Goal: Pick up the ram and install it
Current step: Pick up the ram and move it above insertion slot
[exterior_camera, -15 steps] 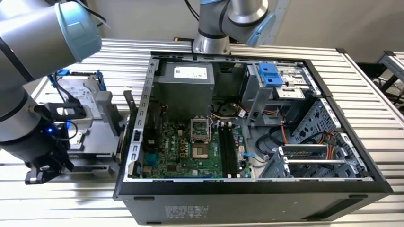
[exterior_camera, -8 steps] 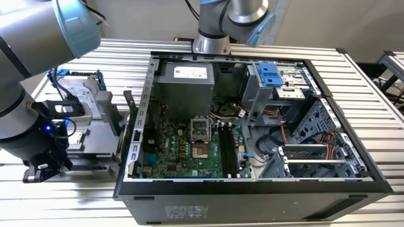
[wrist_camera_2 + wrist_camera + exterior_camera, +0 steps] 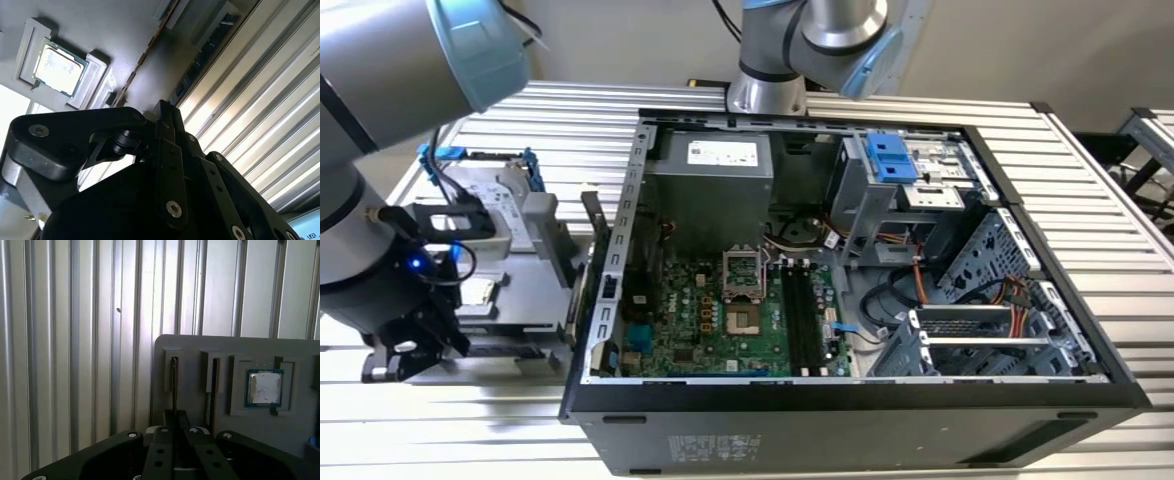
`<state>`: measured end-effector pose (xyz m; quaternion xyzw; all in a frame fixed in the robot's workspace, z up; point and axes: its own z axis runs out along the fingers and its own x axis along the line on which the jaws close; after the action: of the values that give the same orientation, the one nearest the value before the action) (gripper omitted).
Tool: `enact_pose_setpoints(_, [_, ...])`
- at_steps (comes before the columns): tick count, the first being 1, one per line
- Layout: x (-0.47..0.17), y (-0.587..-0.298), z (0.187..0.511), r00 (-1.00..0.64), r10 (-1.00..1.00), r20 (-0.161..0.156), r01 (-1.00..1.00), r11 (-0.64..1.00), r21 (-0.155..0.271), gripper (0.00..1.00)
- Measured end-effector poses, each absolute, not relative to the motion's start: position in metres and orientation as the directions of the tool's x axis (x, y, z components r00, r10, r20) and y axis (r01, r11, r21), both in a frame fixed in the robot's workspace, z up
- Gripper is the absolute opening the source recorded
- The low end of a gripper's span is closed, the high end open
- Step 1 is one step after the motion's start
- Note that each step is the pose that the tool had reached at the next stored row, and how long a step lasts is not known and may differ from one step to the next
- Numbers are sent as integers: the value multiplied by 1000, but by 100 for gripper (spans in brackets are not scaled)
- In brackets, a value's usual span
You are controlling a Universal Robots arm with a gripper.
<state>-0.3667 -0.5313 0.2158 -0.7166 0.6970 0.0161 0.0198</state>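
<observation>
Silver-grey tubular robot arm (image 3: 360,110) with pale blue joint caps (image 3: 480,45), black cables (image 3: 440,180) and a small blue light (image 3: 416,265). Its matte black gripper (image 3: 165,107) is dotted with silver screws (image 3: 173,209).

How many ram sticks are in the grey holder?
2. One ram stick stands in the slot in line with the gripper; the second ram stick is in the next slot, toward the processor. More may be hidden.

The ram (image 3: 173,382) shows as a thin dark strip, apparently standing on edge in a grey tray's (image 3: 195,344) narrow slot.
</observation>
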Motion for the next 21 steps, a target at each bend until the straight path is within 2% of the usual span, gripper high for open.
enact_pose_setpoints(21, [-367,-531,232,28,-998,-51,-1000,-28,-6,0])
